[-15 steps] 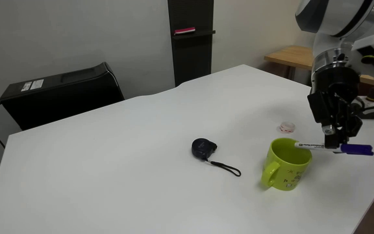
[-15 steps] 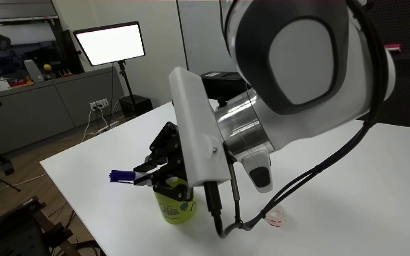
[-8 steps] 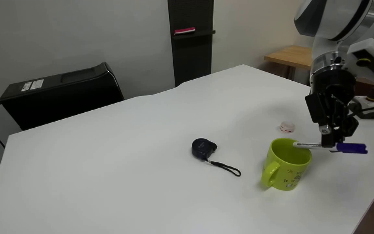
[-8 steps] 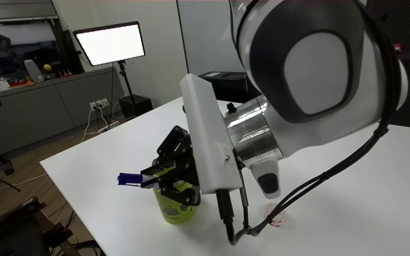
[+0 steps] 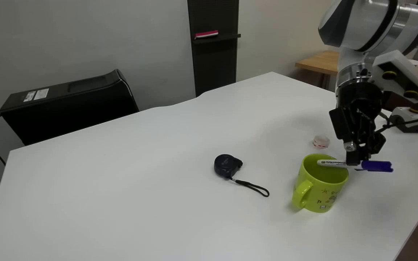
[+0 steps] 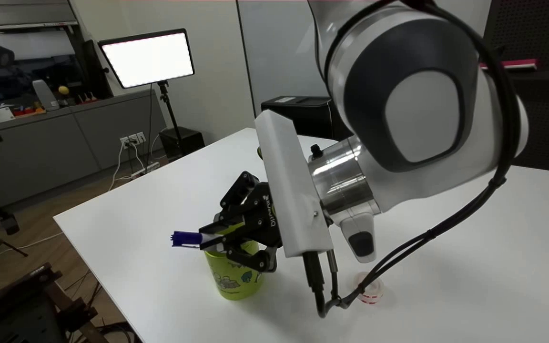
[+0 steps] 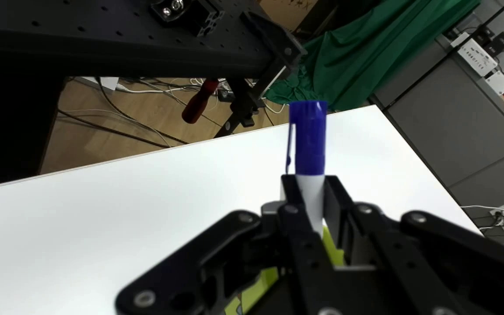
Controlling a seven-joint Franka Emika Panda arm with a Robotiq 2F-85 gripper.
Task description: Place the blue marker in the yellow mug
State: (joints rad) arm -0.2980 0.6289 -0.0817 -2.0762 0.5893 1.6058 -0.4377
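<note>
Fingers (image 7: 291,191) closed on the white barrel of the blue marker (image 5: 370,165), my gripper (image 7: 311,188) holds it close to level, its blue end to the right in an exterior view. The white end shows across the mouth of the yellow mug (image 5: 319,194), though whether it sits above or below the rim I cannot tell. The mug stands upright on the table (image 5: 122,199), right of the tape measure (image 5: 226,165).
</note>
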